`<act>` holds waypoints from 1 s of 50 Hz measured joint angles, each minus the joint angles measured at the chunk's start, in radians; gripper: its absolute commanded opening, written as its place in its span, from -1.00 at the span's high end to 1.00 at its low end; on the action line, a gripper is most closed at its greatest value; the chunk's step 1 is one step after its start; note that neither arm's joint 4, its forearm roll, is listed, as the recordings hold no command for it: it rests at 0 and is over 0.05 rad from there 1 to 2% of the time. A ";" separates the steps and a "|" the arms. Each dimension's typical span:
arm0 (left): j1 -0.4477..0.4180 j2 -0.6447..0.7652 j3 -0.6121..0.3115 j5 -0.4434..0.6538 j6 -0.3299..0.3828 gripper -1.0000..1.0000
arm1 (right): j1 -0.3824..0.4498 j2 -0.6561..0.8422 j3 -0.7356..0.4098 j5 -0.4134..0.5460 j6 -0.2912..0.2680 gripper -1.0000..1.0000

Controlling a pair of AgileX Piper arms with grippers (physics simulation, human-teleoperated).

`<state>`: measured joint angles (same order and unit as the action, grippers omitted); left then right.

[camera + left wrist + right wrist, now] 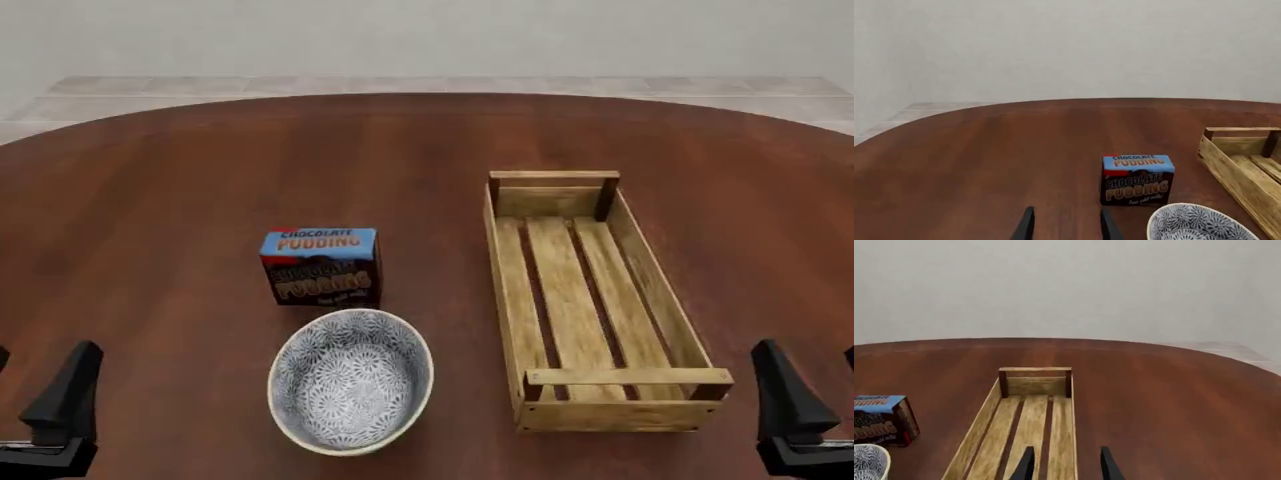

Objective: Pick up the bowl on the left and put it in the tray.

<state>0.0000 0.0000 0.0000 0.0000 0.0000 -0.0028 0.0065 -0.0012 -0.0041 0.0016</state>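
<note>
Dark reddish-brown wood forms the round table [174, 180], which is backed by a pale plain wall and a strip of light tiled floor at the far edge.

In the front view, the bowl [351, 380] is seen at about 7 o'clock from the table's middle, upright on the tabletop, with its dense blue-grey floral pattern shown inside and out and a cream rim around it. Just beyond it, at 12 o'clock from the bowl, the chocolate pudding box [320, 267] is stood upright; a narrow gap can be made out between the two. The tray [505, 270] is laid lengthwise at about 3 o'clock from the bowl, near it but apart, with its slatted floor bare and a raised rail at each end.

The left gripper [1065, 226] is held low at the near left corner of the front view, at about 9 o'clock from the bowl and well apart from it. Its fingers [1026, 226] are spread, with nothing between them. In the left wrist view, only the far part of the bowl, with its rim and patterned inside, is caught at the frame's bottom edge.

The right gripper [1065, 464] is kept at the near right corner, close to the tray's near end. Its jaws are likewise parted and nothing is gripped; bare slats are seen between them.
</note>
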 measured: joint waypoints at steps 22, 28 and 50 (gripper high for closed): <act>0.000 0.000 0.000 0.000 0.000 -1.00 | 0.038 0.302 -0.014 -0.267 -0.004 -1.00; 0.000 0.000 0.000 0.000 0.000 -1.00 | 0.082 0.410 -0.074 -0.294 -0.019 -1.00; 0.000 0.000 0.000 0.000 0.000 -1.00 | 0.273 0.689 -0.397 -0.178 -0.025 -1.00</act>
<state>0.0000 0.0000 0.0000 0.0000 0.0000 0.2702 0.6951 -0.3984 -0.1824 -0.0235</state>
